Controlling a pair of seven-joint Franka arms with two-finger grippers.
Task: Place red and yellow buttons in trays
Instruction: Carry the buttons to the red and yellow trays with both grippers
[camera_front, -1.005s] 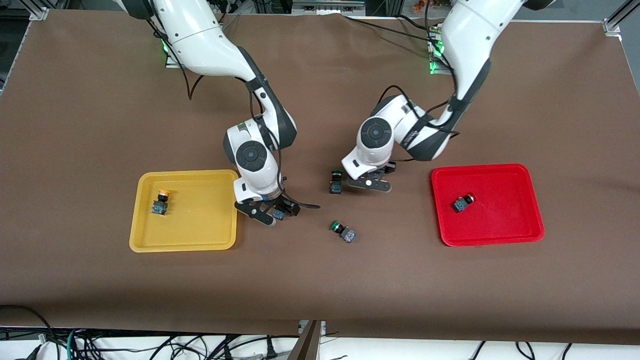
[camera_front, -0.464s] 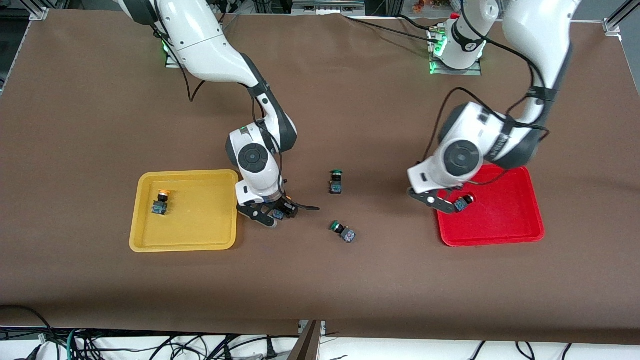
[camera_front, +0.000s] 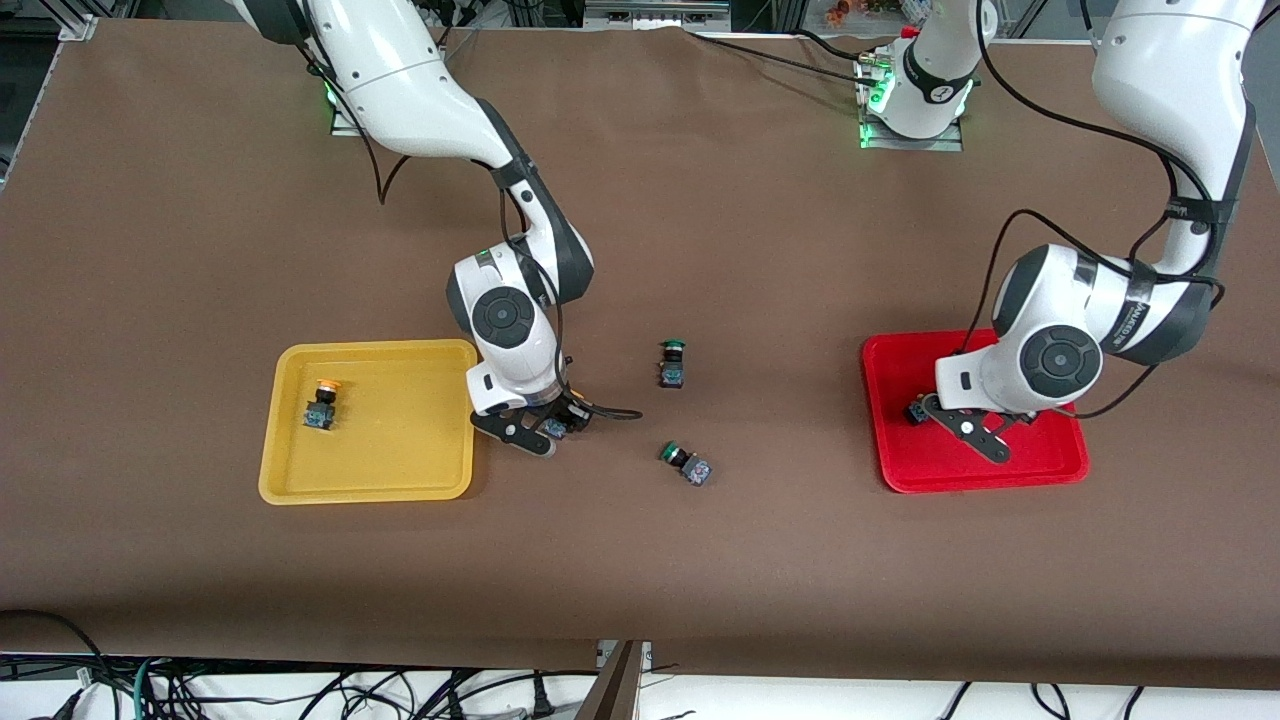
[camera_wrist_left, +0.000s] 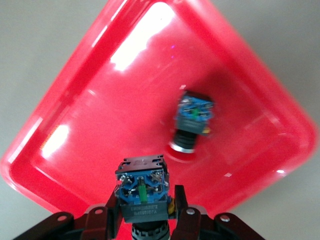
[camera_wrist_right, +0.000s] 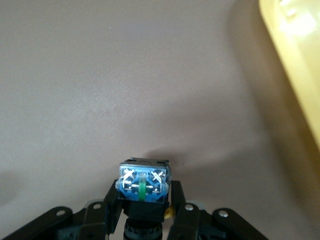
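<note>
1. Over the red tray (camera_front: 1060, 462), my left claw (camera_wrist_left: 144, 220) pinches a button (camera_wrist_left: 142, 194) by its body, above the red-capped button (camera_wrist_left: 192, 120) lying in that tray.
2. Just beside the yellow tray (camera_front: 440, 480), my right claw (camera_wrist_right: 142, 215) is clamped on another button (camera_wrist_right: 143, 184) low over the table; its cap colour I cannot tell.
3. An orange-capped button (camera_front: 322, 403) sits in the yellow tray.

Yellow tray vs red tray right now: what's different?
Colour: the yellow tray sits toward the right arm's end of the table, the red tray toward the left arm's end.

Contents: the yellow tray holds one orange-capped button, lying on its side; the red tray's button lies on its side too.

The left pincer hangs over the red tray, shut on a button; the right pincer grips a button over the table, beside the yellow tray.

Shared: same shallow, rounded-corner shape.
</note>
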